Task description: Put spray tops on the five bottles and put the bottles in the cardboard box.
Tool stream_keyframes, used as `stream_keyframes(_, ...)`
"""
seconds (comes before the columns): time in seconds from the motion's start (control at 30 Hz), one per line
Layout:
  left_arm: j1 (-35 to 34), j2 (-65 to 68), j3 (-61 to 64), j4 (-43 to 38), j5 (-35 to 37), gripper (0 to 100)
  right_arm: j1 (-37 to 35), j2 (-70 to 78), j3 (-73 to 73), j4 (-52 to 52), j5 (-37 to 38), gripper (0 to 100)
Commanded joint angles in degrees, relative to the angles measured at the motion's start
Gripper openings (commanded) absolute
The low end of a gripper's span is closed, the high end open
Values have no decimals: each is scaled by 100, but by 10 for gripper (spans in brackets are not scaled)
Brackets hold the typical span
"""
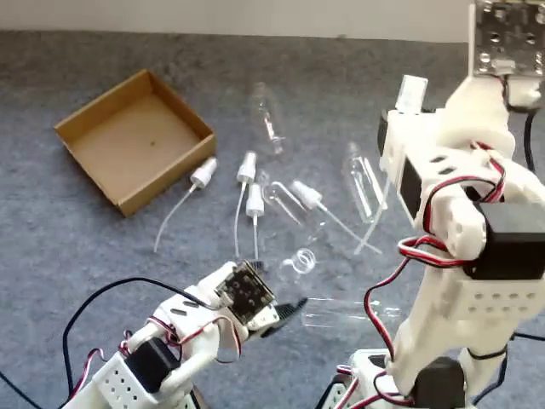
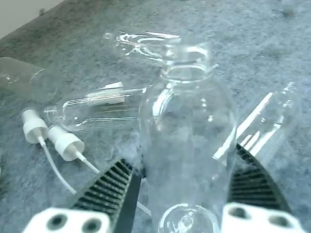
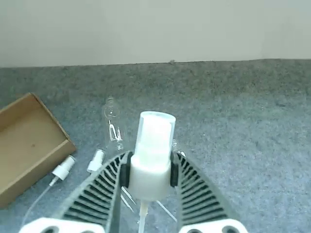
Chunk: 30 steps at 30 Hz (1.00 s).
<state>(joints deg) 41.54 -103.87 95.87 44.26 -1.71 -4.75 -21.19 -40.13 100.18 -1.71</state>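
The worktop (image 1: 68, 256) is overlooked from high behind both arms. The left pincer (image 2: 187, 165) and right pincer (image 3: 150, 162) are framed closely from their wrists, facing outward; the cardboard box (image 1: 170, 176) is shared by the high and right wrist views.

Grey fuzzy mat (image 1: 77, 256) covers the table, mottled texture, edge to edge. Plain off-white wall (image 3: 155, 29) behind, meeting the mat in a straight line. Light soft and even, bright daylight tone, shadows faint.

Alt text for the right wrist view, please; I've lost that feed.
The right gripper holds a white spray top between its fingers. Beyond, on the grey carpet, lie a clear bottle, two loose spray tops and the open cardboard box.
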Motion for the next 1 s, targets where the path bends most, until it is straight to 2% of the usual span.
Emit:
stream_keyframes(0.0,374,-31,127,158,9,155,-40,-277,365,-382,-888,5)
stream_keyframes(0.5,330,-31,127,176,9,155,-40,-338,2062,-787,-923,5)
stream_keyframes(0.6,330,-31,127,176,9,155,-40,-743,2044,-514,-914,5)
stream_keyframes(0.77,321,-31,127,176,9,155,-48,-1657,2114,-673,-914,5)
stream_keyframes(0.97,321,-31,127,185,9,154,-48,-2475,3275,-1095,-914,5)
